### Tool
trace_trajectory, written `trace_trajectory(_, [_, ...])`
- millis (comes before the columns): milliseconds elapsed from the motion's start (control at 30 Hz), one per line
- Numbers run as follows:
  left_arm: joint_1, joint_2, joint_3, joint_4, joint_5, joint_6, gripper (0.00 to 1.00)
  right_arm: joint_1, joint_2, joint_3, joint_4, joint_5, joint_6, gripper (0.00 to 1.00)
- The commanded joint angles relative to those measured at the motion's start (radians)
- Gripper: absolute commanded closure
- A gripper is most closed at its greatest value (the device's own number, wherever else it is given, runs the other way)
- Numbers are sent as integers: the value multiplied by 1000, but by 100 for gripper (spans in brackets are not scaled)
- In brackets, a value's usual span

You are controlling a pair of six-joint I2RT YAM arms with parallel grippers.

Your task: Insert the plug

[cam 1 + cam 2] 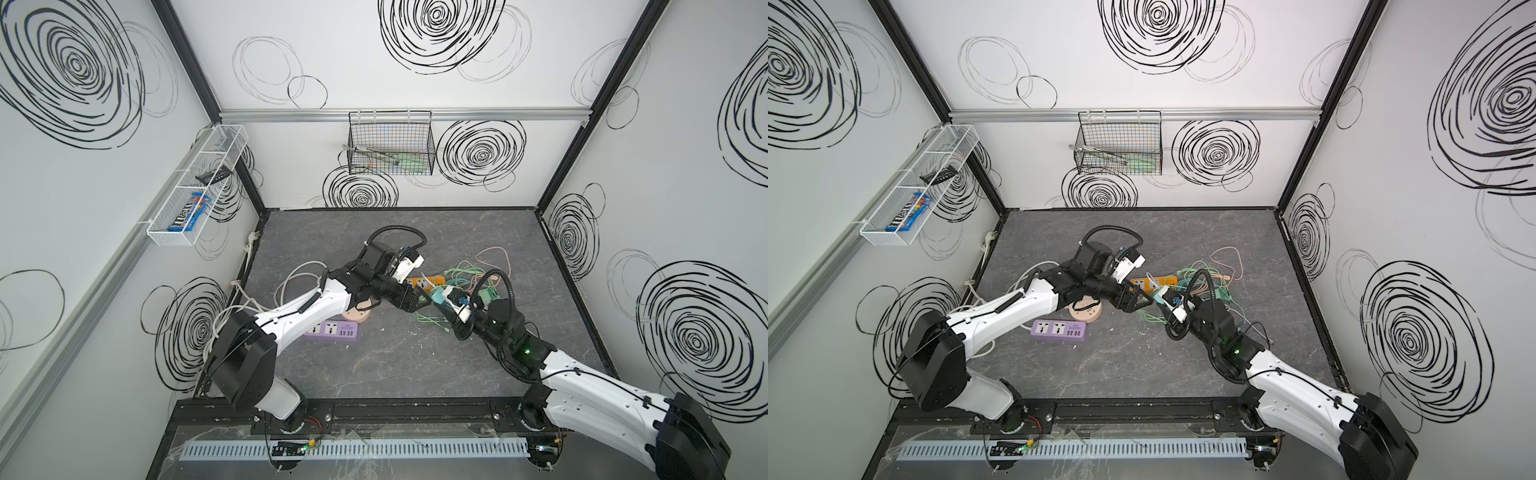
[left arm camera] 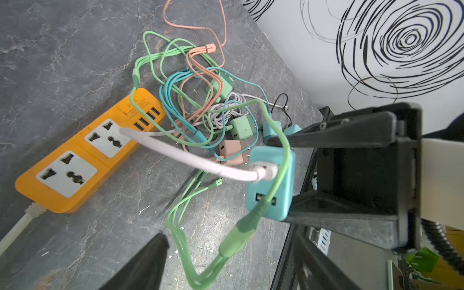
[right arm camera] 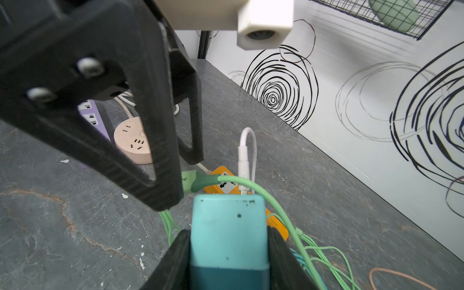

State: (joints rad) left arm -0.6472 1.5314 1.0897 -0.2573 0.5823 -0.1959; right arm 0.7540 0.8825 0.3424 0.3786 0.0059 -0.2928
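Now, the teal charger block (image 3: 227,226) is seen lifted off the dark table (image 1: 395,365). It is gripped by its sides between the fingers of the right gripper (image 3: 228,231), whose jaws are closed partway onto it. A white plug (image 2: 265,172) is seated in the upper port on the block's face, and its white cable is carried out over the orange power strip (image 2: 77,143) lying flat below. A green cable (image 2: 285,150) is draped across the block's front, over the lower pair of ports, and its darker green junction (image 2: 247,221) is left hanging just beneath the block.

The left gripper (image 3: 179,179) is held right in front of the block, jaws spread wide with nothing pinched between them. The green junction is seen just beside the tip of its nearer finger, though contact cannot be made out. In both top views the two grippers are found close together near the middle of the table, beside a tangle of cables (image 2: 200,100). A purple power strip (image 1: 331,331) and a round pink socket (image 1: 359,318) are seen under the left arm, well apart from the block.
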Motion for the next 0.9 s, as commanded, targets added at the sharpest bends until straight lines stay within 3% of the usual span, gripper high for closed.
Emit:
trace_trajectory(0, [-9, 38, 20, 31, -36, 26, 38, 6, -32, 13, 27, 43, 19, 82])
trace_trajectory(100, [-5, 44, 33, 40, -79, 5, 60, 5, -56, 24, -39, 143, 84, 83])
trace_trajectory(233, [5, 33, 76, 101, -50, -53, 93, 1, -83, 21, -114, 271, 155, 83])
trace_trajectory(300, [-5, 45, 128, 113, -42, -70, 100, -9, -92, 28, -147, 321, 197, 83])
trace_trajectory(400, [-36, 90, 231, 100, -78, -71, 100, -67, -111, 33, -198, 407, 296, 83])
trace_trajectory(567, [-76, 239, 481, 49, -229, -113, 100, -295, -179, 69, -299, 305, 429, 84])
trace_trajectory(667, [-80, 391, 711, -13, -311, -169, 100, -406, -235, 109, -344, 290, 441, 84])
trace_trajectory(867, [-139, 685, 1147, -158, -369, -224, 100, -640, -327, 214, -311, 332, 435, 83])
